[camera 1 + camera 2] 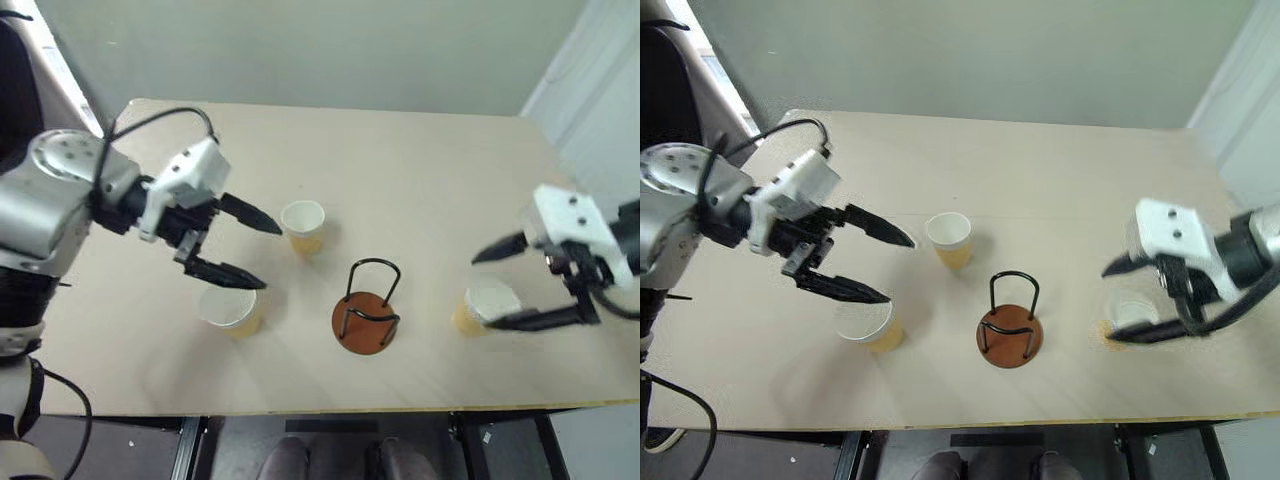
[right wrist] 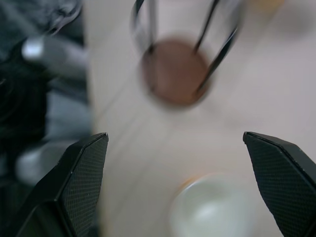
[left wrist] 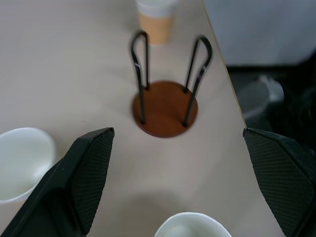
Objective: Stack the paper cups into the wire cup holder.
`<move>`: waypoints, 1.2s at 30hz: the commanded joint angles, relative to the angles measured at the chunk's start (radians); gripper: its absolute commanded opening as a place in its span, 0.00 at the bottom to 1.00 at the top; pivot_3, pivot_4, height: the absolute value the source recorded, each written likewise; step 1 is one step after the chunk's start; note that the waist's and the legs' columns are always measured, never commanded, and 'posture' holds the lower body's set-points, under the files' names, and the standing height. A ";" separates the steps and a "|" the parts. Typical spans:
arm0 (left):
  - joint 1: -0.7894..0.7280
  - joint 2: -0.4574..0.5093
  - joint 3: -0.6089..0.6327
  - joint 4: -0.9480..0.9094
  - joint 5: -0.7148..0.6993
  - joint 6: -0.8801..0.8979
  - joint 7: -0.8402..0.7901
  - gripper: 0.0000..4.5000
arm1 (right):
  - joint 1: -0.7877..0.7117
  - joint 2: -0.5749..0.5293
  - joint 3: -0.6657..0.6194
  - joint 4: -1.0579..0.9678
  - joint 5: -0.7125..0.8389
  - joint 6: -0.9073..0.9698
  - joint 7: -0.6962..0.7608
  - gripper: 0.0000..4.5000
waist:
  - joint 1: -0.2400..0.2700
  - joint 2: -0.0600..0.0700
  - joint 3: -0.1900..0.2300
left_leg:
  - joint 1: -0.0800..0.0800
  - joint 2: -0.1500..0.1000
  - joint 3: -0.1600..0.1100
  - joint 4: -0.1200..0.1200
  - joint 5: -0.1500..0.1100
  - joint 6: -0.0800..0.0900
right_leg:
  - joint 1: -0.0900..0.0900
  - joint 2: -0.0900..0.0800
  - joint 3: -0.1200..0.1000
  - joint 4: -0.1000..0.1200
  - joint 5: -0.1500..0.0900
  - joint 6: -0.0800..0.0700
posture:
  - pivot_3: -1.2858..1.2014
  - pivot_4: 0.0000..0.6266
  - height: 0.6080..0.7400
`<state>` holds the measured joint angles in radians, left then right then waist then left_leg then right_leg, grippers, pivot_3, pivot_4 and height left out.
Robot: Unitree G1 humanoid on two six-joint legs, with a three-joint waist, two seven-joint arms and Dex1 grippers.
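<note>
The wire cup holder (image 1: 366,318) has a round reddish-brown disc base and thin black wire loops rising straight up, its long axis vertical, near the front edge of the pale surface (image 1: 420,180). Three tan-yellow paper cups stand upright, mouths up: one (image 1: 303,226) behind-left of the holder, one (image 1: 231,309) left, one (image 1: 483,306) right. The left hand (image 1: 248,250) and right hand (image 1: 490,290) both gape wide, holding nothing.

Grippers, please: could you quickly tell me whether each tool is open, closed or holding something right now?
Left tool: open, holding nothing, above the table near a paper cup.
Right tool: open, holding nothing, above the table near another paper cup.
</note>
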<state>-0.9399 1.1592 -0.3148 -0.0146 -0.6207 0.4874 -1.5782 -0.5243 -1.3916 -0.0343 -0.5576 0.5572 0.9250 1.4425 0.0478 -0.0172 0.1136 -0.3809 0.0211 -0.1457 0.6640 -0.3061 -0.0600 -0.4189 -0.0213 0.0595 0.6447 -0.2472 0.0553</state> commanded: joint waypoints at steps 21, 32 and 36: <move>0.066 0.025 0.141 -0.123 0.001 0.084 -0.036 1.00 | 0.101 0.107 0.245 0.181 -0.341 -0.295 -0.130 0.80 | -0.009 0.001 0.000 | 0.013 0.000 0.003 0.001 -0.003 0.005 | 0.010 0.000 0.002 0.000 0.000 0.001 | 0.52 0.24 1.00; 0.075 0.029 0.156 -0.103 0.039 0.095 -0.036 1.00 | 0.051 0.112 0.242 0.181 -0.370 -0.310 -0.089 0.01 | -0.009 0.001 0.000 | 0.013 0.000 0.003 0.001 -0.003 0.005 | 0.010 0.000 0.002 0.000 0.000 0.001 | 0.52 0.24 1.00; 0.081 0.044 0.150 -0.078 0.076 0.073 -0.036 1.00 | -0.012 0.075 0.151 0.154 -0.256 -0.260 -0.004 0.01 | -0.010 0.001 0.001 | 0.012 0.000 0.003 0.001 -0.003 0.005 | 0.009 0.000 0.002 0.000 0.000 0.001 | 0.52 0.24 1.00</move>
<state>-0.8515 1.1860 -0.2051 -0.0933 -0.5579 0.5728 -1.5829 -0.4825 -1.2837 0.2062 -0.3721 0.2457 0.6442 1.3983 0.0380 -0.0162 0.1143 -0.3685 0.0209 -0.1423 0.6647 -0.3088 -0.0551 -0.4099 -0.0211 0.0619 0.6443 -0.2470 0.0561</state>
